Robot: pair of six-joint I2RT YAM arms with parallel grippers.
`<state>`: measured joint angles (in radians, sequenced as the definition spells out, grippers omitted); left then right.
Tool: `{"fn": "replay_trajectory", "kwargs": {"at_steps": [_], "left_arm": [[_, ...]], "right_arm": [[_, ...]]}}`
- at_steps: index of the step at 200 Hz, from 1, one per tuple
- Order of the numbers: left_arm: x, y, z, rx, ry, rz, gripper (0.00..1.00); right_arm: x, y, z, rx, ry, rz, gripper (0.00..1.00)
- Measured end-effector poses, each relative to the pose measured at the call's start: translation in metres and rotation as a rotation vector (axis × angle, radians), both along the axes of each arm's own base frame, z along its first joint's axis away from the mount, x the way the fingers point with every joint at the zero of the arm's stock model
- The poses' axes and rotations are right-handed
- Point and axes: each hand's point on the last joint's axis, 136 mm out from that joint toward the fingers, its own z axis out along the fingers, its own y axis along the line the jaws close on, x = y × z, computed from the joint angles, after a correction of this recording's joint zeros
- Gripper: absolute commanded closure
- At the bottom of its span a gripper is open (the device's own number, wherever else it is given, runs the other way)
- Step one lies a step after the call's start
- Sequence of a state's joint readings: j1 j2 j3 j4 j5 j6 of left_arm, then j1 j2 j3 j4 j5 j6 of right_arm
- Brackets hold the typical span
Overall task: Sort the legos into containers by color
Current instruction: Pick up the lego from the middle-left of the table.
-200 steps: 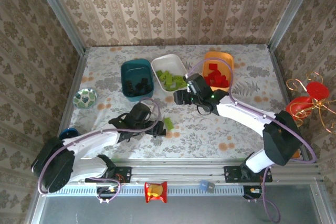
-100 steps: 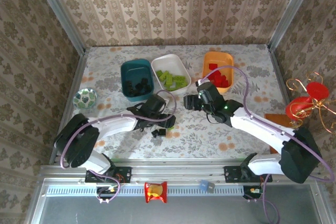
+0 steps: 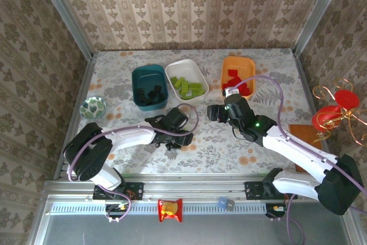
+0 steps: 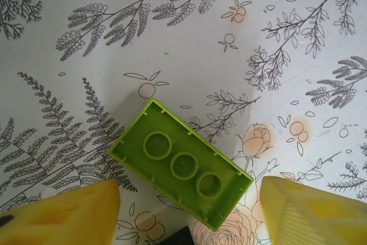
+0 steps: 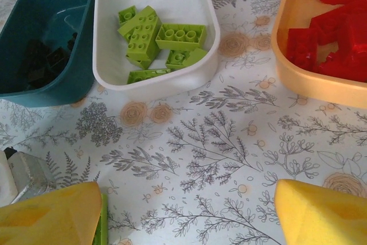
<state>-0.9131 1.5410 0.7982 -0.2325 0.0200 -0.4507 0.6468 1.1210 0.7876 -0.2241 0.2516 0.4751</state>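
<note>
Black bricks [image 5: 43, 61] blurring in teal tub [image 5: 51, 93], left end effector [image 4: 189, 183] gaping around lime brick [image 4: 180, 164], right end effector [image 5: 188, 190] gaping empty, floral desk [image 5: 189, 119], wallpapered walls [image 3: 189, 4].

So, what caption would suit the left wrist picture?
Left gripper open, fingers either side of an upside-down lime green brick on the floral table.

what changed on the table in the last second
The left end effector swung right and came down over the lime green lego, jaws either side, not yet gripping. The right end effector drew back from the white tub, rightward and nearer, open and empty. The teal tub, orange tub and sorted bricks stayed put.
</note>
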Motion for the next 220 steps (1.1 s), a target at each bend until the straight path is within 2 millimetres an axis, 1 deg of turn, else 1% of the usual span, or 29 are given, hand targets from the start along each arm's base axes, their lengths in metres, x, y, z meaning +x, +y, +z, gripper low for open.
{"fn": "replay_trajectory", "kwargs": {"at_steps": [33,53,65,88,101,124,162,190,220], "left_arm": [[-0.002,-0.002,-0.013,0.028,0.041,-0.005,0.41],[0.000,-0.009,-0.016,0.026,0.055,-0.012,0.40],[0.001,-0.012,-0.016,0.030,0.064,-0.016,0.38],[0.007,-0.026,-0.013,0.012,0.065,-0.038,0.35],[0.011,-0.035,-0.013,0.010,0.061,-0.054,0.36],[0.012,-0.045,-0.014,0.016,0.052,-0.087,0.47],[0.012,-0.043,-0.015,0.028,0.043,-0.091,0.49],[0.012,-0.038,-0.017,0.041,0.029,-0.086,0.62],[0.012,-0.031,-0.019,0.058,0.016,-0.080,0.73]], "right_arm": [[-0.003,-0.005,0.003,0.002,-0.010,-0.009,0.19],[-0.006,-0.007,0.006,0.007,-0.017,-0.009,0.19],[-0.008,-0.009,0.006,0.009,-0.019,-0.010,0.19],[-0.011,-0.013,0.008,0.007,-0.023,-0.015,0.19],[-0.012,-0.014,0.011,0.009,-0.030,-0.019,0.19],[-0.013,-0.017,0.015,0.011,-0.042,-0.028,0.19],[-0.014,-0.018,0.016,0.012,-0.045,-0.028,0.18],[-0.014,-0.018,0.015,0.013,-0.042,-0.029,0.19],[-0.014,-0.018,0.015,0.014,-0.042,-0.030,0.19]]}}
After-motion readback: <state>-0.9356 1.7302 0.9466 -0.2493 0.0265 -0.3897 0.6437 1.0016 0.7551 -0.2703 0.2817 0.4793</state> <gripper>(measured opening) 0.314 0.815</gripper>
